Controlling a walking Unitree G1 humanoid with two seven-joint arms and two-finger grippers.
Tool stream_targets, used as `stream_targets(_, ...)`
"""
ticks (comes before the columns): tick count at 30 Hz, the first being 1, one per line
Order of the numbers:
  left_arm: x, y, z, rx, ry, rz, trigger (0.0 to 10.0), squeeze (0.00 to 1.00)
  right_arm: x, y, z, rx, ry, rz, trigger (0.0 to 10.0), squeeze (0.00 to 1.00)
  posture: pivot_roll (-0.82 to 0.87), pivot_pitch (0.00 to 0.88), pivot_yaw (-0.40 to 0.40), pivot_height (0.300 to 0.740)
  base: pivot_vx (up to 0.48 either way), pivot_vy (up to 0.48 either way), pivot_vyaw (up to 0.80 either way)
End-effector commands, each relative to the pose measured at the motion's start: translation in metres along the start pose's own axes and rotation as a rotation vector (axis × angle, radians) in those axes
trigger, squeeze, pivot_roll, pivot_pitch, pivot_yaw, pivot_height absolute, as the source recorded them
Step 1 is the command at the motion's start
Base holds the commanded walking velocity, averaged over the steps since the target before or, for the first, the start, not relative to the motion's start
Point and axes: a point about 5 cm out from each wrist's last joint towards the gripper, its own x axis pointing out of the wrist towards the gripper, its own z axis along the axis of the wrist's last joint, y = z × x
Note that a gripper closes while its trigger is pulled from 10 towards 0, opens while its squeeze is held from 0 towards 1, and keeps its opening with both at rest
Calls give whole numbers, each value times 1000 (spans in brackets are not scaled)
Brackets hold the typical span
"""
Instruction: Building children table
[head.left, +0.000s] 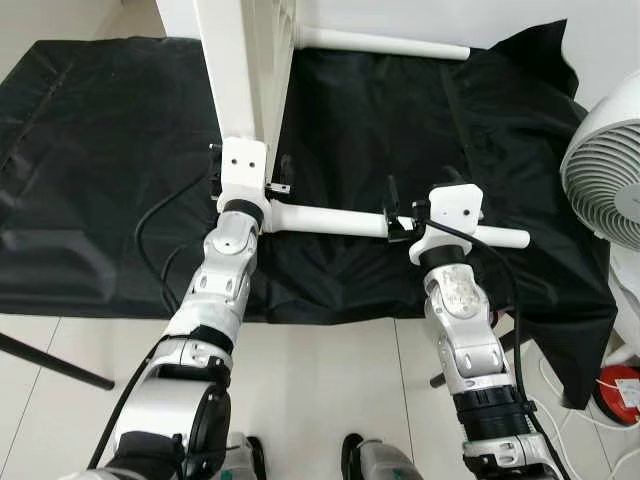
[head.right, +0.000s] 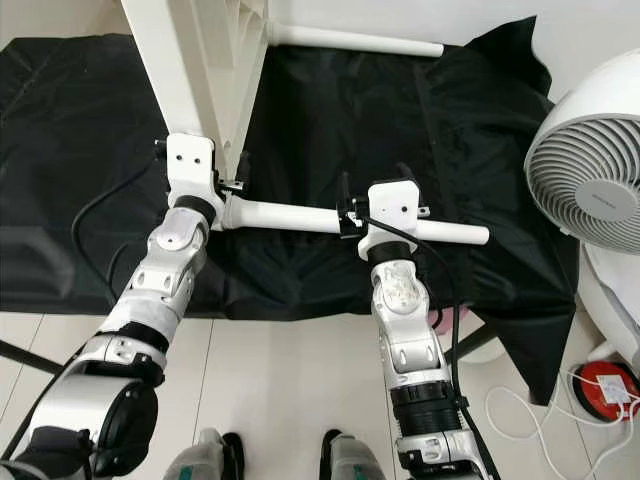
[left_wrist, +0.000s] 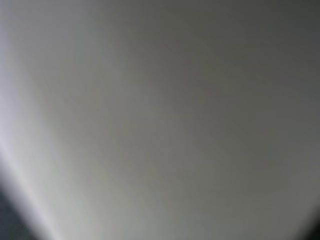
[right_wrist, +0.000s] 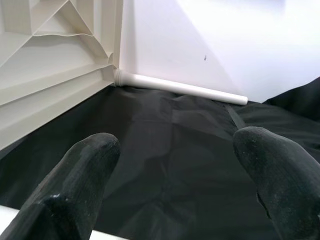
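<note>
The smooth, stiff white leg (head.left: 330, 220), judged light yet slippery, lies beneath the wide-spread right claw (head.left: 397, 218); the left claw's (head.left: 272, 186) spread cannot be told.

Both silver arms stretched forward and down, left hand (head.left: 272, 178) fingers unclear, right hand (right_wrist: 172, 175) fingers spread

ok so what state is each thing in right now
Tabletop: tipped on its edge on the black sheet.
Near leg: lying level, joined to tabletop's corner.
Far leg: level, attached.
Left gripper: against the tabletop.
Right gripper: open, over the near leg.
Fan: upright.
</note>
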Motion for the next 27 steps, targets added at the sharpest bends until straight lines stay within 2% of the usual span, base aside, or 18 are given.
stream_targets(1, 3, 11, 3, 0, -16, 85, 0, 0, 0, -1, 3, -5, -8, -11, 10000, 0, -182, 192, 32, 740, 0, 0, 0)
stream_targets(10, 5, 15, 3, 3, -37, 105, 0, 0, -1, -3, 5, -6, -7, -15, 10000, 0, -186, 201, 31, 740, 0, 0, 0)
stream_targets(17, 6, 22, 10, 63, -78, 125, 0, 0, -1, -1, 5, 0, -5, -22, 10000, 0, -182, 214, 36, 740, 0, 0, 0)
stream_targets(22, 5, 34, 17, 74, -107, 143, 0, 0, -2, 0, 6, 6, -1, -24, 10000, 0, -169, 231, 38, 740, 0, 0, 0)
stream_targets(25, 3, 50, 26, 87, -141, 179, 0, 0, -3, 0, 6, 10, 2, -21, 10000, 0, -162, 241, 34, 740, 0, 0, 0)
stream_targets(27, 3, 54, 28, 90, -148, 184, 0, 0, -3, 0, 6, 10, 3, -20, 10000, 0, -162, 241, 34, 740, 0, 0, 0)
